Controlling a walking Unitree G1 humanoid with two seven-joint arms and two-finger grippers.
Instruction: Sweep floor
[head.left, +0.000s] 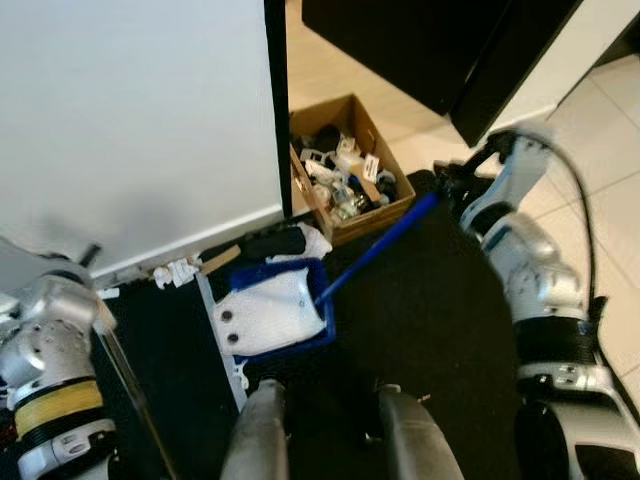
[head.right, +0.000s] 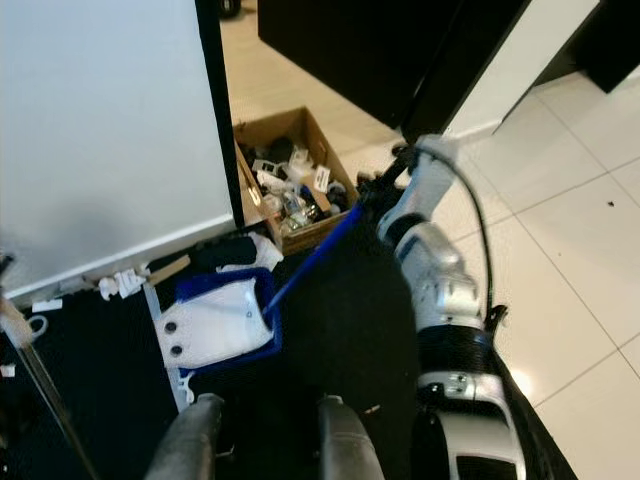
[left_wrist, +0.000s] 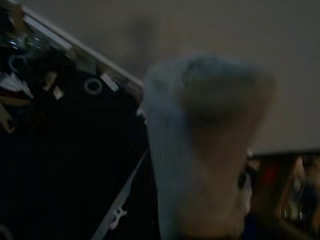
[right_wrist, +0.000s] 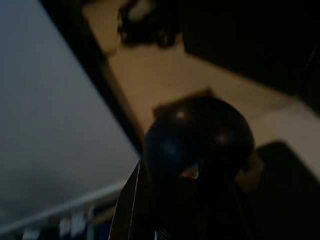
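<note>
Right gripper (head.left: 447, 192): out front over the black mat (head.left: 420, 310), clamped on the top end of the blue handle (head.left: 378, 248).
Dustpan (head.left: 275, 310): blue, on the mat, white rubbish inside, near the white panel's (head.left: 140, 120) lower edge.
Box (head.left: 345, 165): cardboard, full of clutter, beyond the dustpan.
Left gripper: cannot tell its grip.
Scraps (head.left: 178, 270): along the panel's base.

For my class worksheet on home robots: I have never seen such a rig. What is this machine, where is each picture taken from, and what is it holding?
It is a walking humanoid robot with two silver arms. The two wide pictures come from cameras in its head, looking down; the two dark ones come from its wrists. On a black mat lies a blue dustpan holding one large white piece, beside a cardboard box of clutter. The right arm reaches to the top of the dustpan's long blue handle; its grip is too dark to judge. The left arm is by a thin pole.
</note>
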